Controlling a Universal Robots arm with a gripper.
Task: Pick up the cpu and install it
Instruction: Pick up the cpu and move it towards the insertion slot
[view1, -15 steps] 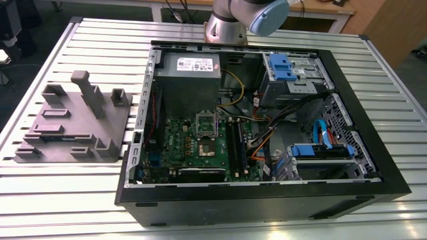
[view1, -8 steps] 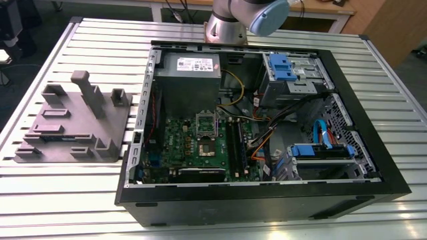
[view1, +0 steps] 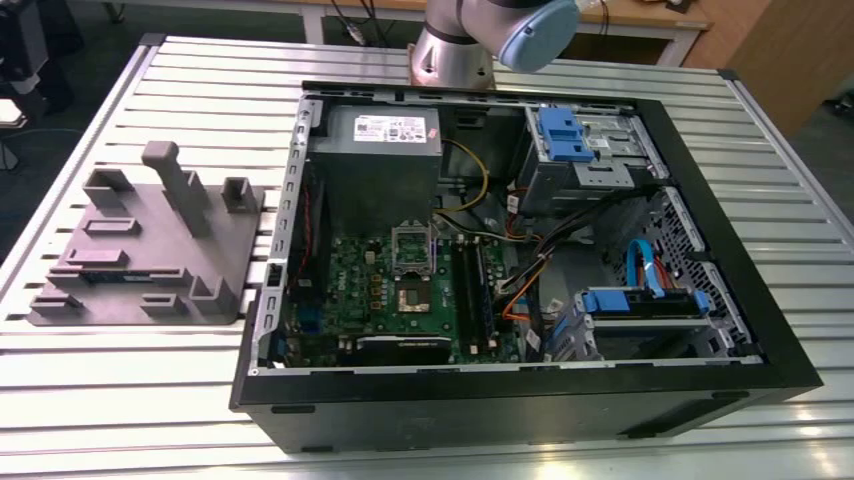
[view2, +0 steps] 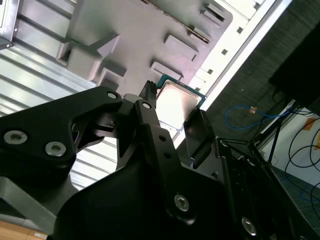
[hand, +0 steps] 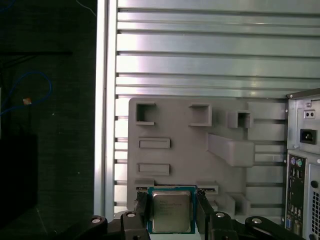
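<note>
Slatted metal table is carrying everything. Open computer case is lying on its side on it with the cover off, so the green circuit board is facing up for reach from above. Grey holder tray is sitting on the table just beside the case, on the exterior view's left. Its pockets look shaped for keeping parts in fixed spots. Arm is rising at the case's far end in the exterior view. Gripper is hanging over the tray's edge in both wrist views, fingers clamping the cpu by two opposite edges — likely so the chip is hanging flat, metal top up. The cpu is looking lifted clear of the tray, beside the case — not at the board's socket yet.
</note>
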